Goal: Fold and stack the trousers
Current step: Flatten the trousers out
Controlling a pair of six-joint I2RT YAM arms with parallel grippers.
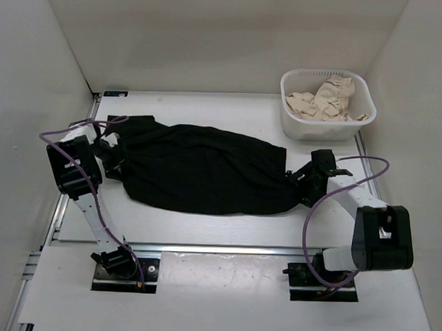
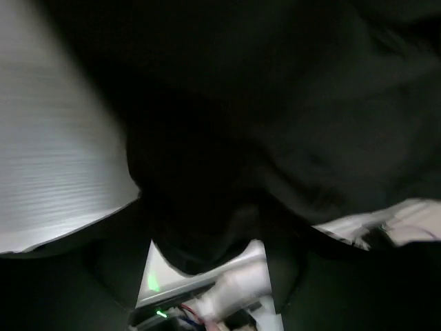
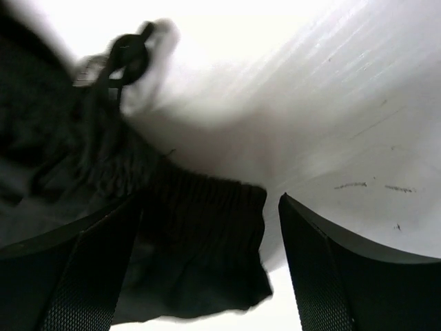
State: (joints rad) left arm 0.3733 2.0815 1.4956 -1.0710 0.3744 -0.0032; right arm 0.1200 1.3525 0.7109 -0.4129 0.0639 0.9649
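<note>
Showing the trousers (image 1: 206,168) lying flat across the middle of the table (image 1: 204,234), long axis running left to right in the overhead view, with one arm at each end. The left gripper (image 1: 112,150) sits at the left end of the garment. Its wrist view is filled with dark cloth, but its jaws are apart, not yet pinching fabric. The right gripper (image 1: 302,183) sits at the right end. Its wrist view shows both fingers (image 3: 324,262) standing wide apart, with the elastic waistband (image 3: 207,207) lying loose between them, not pinched. A drawstring (image 3: 127,58) trails at the upper left of that frame.

A white basket (image 1: 324,130) holding beige garments (image 1: 326,100) stands at the upper right, just beyond the waistband end.

The cloth appears laid out as a long narrow band, and the step in hand is closing both grippers on its ends. The next move probably calls for a lift and carry, keeping the layers aligned.
</note>
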